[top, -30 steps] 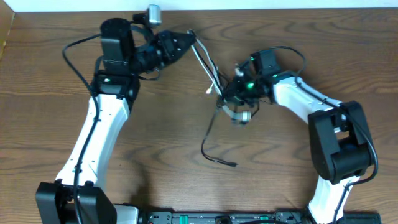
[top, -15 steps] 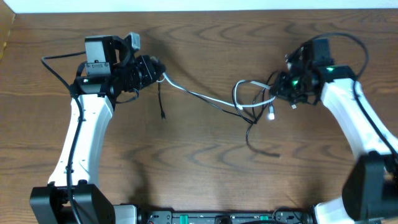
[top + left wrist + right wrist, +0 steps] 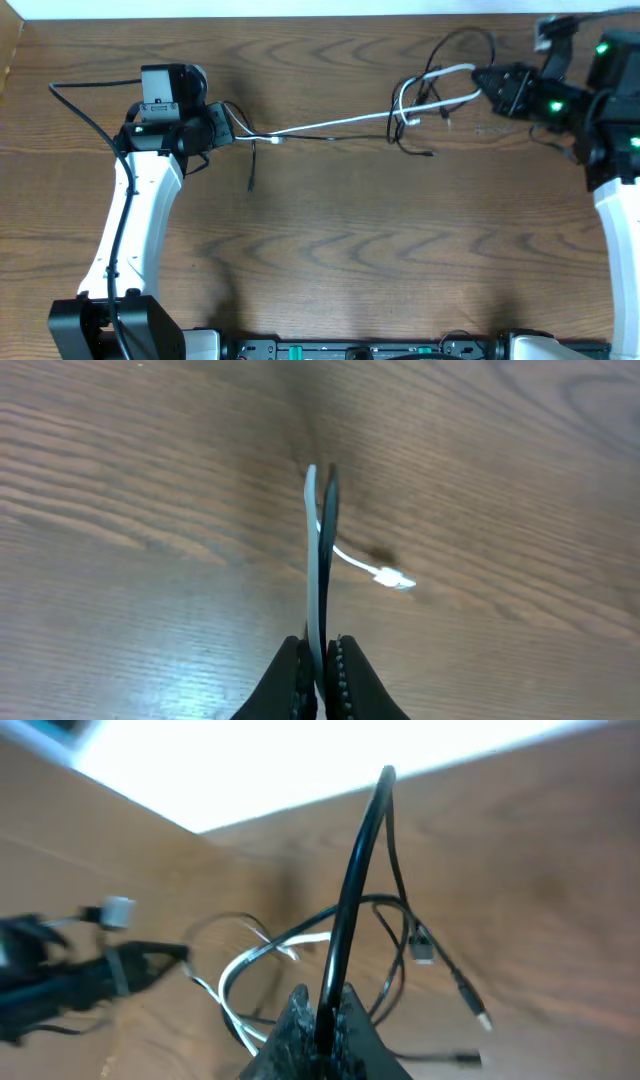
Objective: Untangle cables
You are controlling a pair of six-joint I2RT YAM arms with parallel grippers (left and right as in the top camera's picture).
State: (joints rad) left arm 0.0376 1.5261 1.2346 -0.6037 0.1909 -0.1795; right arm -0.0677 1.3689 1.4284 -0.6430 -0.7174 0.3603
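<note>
The table (image 3: 330, 260) carries the work. The left gripper (image 3: 224, 126) stands at far left and the right gripper (image 3: 490, 80) at the upper right, well apart. Between them the white cable (image 3: 330, 124) runs taut into a knot of loops (image 3: 412, 100) just beside the right gripper. The left jaws are closed, pinching the white cable with a dark cord (image 3: 329, 510) beside it; the right jaws are clamped on a black cable (image 3: 350, 890). A loose black end (image 3: 252, 168) hangs below the left gripper, and a small white plug (image 3: 395, 578) sits near it. Risk: the line is tight, so wider spreading would likely cinch the knot rather than open it — or drag a cord from its grip. A plug could also snag in a loop.
</note>
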